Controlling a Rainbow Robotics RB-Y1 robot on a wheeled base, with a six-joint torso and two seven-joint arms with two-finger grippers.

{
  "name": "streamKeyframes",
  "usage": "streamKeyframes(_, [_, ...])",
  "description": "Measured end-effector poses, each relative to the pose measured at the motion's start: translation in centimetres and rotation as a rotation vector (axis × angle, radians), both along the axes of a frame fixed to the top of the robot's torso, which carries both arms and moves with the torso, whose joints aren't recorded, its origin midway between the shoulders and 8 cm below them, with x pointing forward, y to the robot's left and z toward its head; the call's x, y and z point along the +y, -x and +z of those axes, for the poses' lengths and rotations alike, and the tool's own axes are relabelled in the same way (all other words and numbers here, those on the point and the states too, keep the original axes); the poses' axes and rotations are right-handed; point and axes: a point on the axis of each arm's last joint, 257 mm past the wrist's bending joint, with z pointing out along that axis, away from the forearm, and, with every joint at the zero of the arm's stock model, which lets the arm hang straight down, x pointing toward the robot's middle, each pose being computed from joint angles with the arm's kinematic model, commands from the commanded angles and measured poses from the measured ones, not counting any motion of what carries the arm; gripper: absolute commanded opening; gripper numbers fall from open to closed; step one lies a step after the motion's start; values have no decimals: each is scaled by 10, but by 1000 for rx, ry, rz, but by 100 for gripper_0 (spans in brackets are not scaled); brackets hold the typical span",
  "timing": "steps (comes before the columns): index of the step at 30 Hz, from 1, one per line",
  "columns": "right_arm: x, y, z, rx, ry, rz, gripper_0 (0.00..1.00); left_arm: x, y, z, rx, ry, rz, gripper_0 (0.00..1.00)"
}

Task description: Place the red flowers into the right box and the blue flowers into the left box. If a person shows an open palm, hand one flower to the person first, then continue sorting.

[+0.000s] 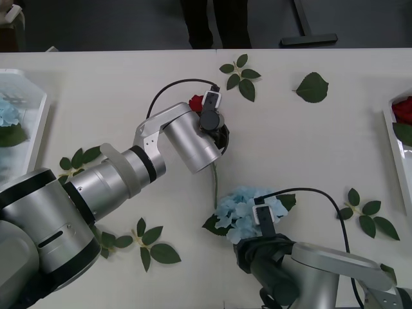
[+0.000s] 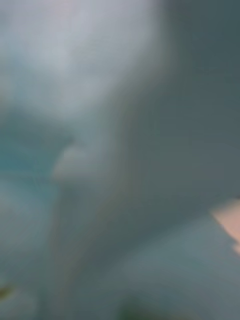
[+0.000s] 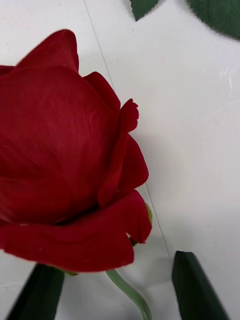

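Observation:
A red flower (image 1: 196, 102) lies mid-table, and its stem (image 1: 214, 183) runs toward me. My left gripper (image 1: 219, 132) hangs over it just below the bloom. In the left wrist view the red flower (image 3: 70, 160) is very close, and the left gripper (image 3: 112, 262) stands open with a black finger (image 3: 197, 287) on each side of the stem. A blue flower (image 1: 243, 205) lies at the near middle, with my right gripper (image 1: 250, 239) pushed in under its head. The left box (image 1: 40, 129) holds blue flowers (image 1: 9, 112). The right box (image 1: 394, 138) holds a red flower (image 1: 403, 108).
Loose green leaf sprigs lie scattered about: one at the far middle (image 1: 239, 76), a single leaf (image 1: 313, 87), others at left (image 1: 80, 158), near left (image 1: 151, 244) and right (image 1: 367, 215). A person's dark legs (image 1: 215, 22) stand beyond the table's far edge.

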Motion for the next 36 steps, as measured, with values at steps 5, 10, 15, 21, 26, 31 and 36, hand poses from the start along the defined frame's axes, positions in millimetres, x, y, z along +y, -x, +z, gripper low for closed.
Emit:
streamKeyframes(5, [-2, -10, -9, -11, 26, -17, 85, 4, -2, 0, -4, -14, 3, 0])
streamKeyframes(10, [0, -16, -9, -26, 35, -20, 38, 7, -4, 0, -4, -19, 8, 0])
streamKeyframes(15, [1, -19, -8, -33, 37, -20, 0, 7, -5, 0, -5, -20, 8, 0])
streamKeyframes(21, [1, -19, -8, -34, 39, -21, 0, 7, -6, 1, -7, -21, 9, 0])
streamKeyframes(26, [1, -20, -8, -35, 39, -21, 0, 5, -5, 2, 3, -6, 11, 0])
streamKeyframes(31, [-1, -26, -4, -24, 19, -49, 0, -4, 7, 23, 61, 69, 7, 0])
streamKeyframes(36, [-11, -54, 23, 4, -83, -159, 0, -9, 28, 73, 100, 139, -34, 0])
